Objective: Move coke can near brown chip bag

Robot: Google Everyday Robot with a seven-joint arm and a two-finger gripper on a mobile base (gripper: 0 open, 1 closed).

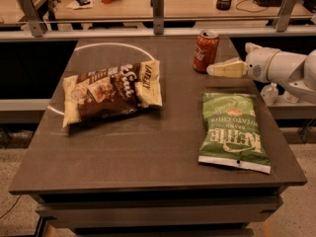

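The coke can [205,51] is red with a silver top and stands upright at the back right of the dark table [148,157]. The brown chip bag [111,90] lies flat on the table's left half, with cream-yellow ends. My gripper [214,69] reaches in from the right on a white arm [284,68]. Its tip is just to the right of the can's base, very close to it. The can and the brown bag are well apart.
A green kettle chip bag [234,130] lies on the right half of the table, just in front of my gripper. A metal rail [158,31] runs behind the table, with a cluttered desk beyond it. A white arc [113,46] is marked on the tabletop.
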